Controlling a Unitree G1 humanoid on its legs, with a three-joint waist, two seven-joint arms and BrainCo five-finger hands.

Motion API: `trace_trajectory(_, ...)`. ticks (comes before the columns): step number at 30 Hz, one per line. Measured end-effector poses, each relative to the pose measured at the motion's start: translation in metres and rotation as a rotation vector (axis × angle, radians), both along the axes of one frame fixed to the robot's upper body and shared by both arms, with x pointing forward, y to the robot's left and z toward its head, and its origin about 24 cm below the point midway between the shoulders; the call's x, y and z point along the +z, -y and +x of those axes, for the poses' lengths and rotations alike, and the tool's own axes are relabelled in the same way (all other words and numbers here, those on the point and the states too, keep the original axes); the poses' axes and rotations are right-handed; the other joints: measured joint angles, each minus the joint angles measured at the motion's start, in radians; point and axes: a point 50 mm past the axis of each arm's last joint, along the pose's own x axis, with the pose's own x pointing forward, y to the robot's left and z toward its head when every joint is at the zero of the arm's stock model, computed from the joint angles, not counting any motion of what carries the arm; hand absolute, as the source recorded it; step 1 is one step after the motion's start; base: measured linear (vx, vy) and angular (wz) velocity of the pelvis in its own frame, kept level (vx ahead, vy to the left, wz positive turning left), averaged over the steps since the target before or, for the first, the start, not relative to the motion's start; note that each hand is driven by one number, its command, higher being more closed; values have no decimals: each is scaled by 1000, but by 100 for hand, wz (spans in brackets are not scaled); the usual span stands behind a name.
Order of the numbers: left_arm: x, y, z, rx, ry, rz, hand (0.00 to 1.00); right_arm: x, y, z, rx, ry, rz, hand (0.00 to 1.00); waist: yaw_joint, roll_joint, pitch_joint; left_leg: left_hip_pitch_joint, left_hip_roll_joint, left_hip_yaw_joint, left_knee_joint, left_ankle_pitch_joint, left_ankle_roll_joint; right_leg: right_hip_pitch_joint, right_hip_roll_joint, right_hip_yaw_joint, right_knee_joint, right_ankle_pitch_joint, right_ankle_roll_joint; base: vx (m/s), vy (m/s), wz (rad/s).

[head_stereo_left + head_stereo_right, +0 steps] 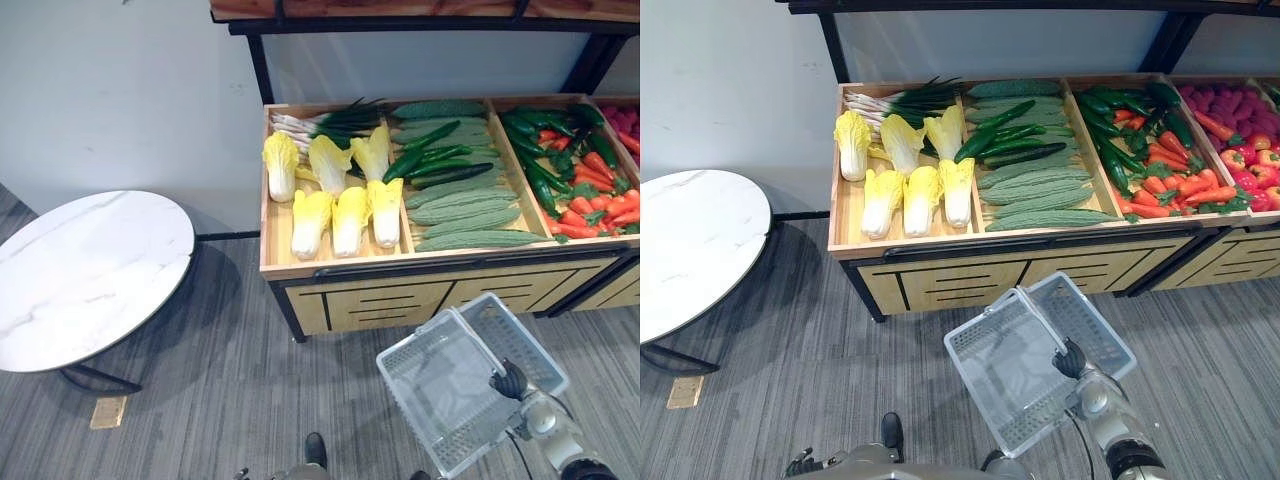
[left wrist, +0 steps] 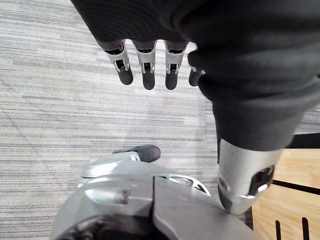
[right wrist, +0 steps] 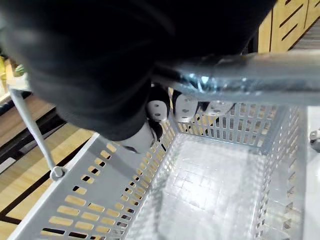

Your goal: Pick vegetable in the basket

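Observation:
A pale grey plastic basket [image 1: 440, 395] hangs empty in front of the wooden vegetable stand [image 1: 330, 265]. My right hand [image 1: 509, 381] is curled round its metal handle [image 3: 240, 75]; the basket's slotted walls and bare bottom [image 3: 210, 185] show below. On the stand lie yellow napa cabbages [image 1: 335, 200], green onions [image 1: 320, 122], green cucumbers and bitter gourds [image 1: 465, 195], plus green peppers and orange carrots [image 1: 575, 170]. My left hand [image 2: 147, 65] hangs low over the carpet with straight fingers, holding nothing.
A round white marble-topped table [image 1: 85, 270] stands at the left on the grey carpet. A dark shelf frame [image 1: 420, 20] runs above the stand. More red produce [image 1: 1240, 120] fills the bin at the far right. A small tan block [image 1: 108, 412] lies on the floor.

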Motion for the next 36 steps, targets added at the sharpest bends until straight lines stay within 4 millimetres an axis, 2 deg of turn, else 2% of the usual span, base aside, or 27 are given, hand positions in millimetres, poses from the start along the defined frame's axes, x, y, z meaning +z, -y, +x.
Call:
trace_trajectory(4, -1, 0, -7, 4, -17, 0, 0, 0, 11, 0, -64, -3, -3, 100, 0, 10, -3, -1, 1, 2, 0, 2, -2, -34, 1, 49, 18, -18, -2, -16, -6, -20)
trace_trajectory(7, -1, 0, -6, 2, -15, 0, 0, -3, 25, -9, -144, -18, 0, 100, -12, 17, -6, 1, -1, 6, 0, 2, -2, -36, 2, 63, 17, -19, -4, 29, 3, -11)
trace_trajectory(9, -1, 0, -5, -20, -18, 5, 0, -1, 38, -14, -197, -25, -12, 100, -23, 19, -7, 0, -3, 14, 0, 2, -2, -48, 6, 90, 17, -16, -4, 60, 10, -15)
trace_trajectory(12, -1, 0, -5, -36, -20, 8, 0, 7, 69, -28, -295, -51, -67, 100, -30, 24, -9, 22, -6, 36, 0, 1, 6, -47, 16, 132, 11, -8, -1, 66, 2, -29)
trace_trajectory(13, -1, 0, -5, -36, -20, 7, 0, 7, 71, -29, -301, -51, -71, 100, -32, 24, -9, 23, -6, 36, 0, 1, 6, -47, 17, 135, 11, -8, -1, 79, -2, -27)
trace_trajectory(16, -1, 0, -5, -40, -25, 3, 0, 17, 100, -45, -405, -71, -119, 100, -59, 41, -20, 37, -4, 33, 0, -2, 2, -49, 23, 165, -4, -1, 0, 95, -11, -29)
trace_trajectory(20, -1, 2, -3, -54, -20, 2, 0, 25, 118, -56, -489, -54, -141, 100, -84, 59, -31, 40, -1, 35, -1, -4, 0, -45, 29, 172, -21, 13, 1, 47, 1, -10)
trace_trajectory(26, 3, 3, 14, -88, 42, 10, 0, 28, 128, -71, -554, -53, -150, 100, -100, 76, -35, 54, 6, 29, -1, -20, -6, -29, 33, 171, -39, 17, 4, 2, 6, -2)
trace_trajectory(30, 14, 1, 39, -124, 162, 40, 0, 26, 132, -87, -593, -54, -153, 100, -104, 77, -35, 51, -1, 29, -1, -30, -3, -25, 29, 173, -53, 16, 12, 9, 7, 0)
trace_trajectory(32, 19, -3, 47, -133, 203, 59, 0, 22, 128, -92, -601, -62, -138, 100, -106, 77, -35, 51, -2, 30, -1, -33, -3, -25, 26, 174, -53, 17, 13, 46, 15, -1)
trace_trajectory(36, 26, -6, 60, -138, 257, 86, 0, 1, 109, -103, -648, -91, -55, 100, -106, 76, -35, 53, -7, 33, 0, -29, 3, -21, 26, 180, -53, 27, 15, 95, 11, -3)
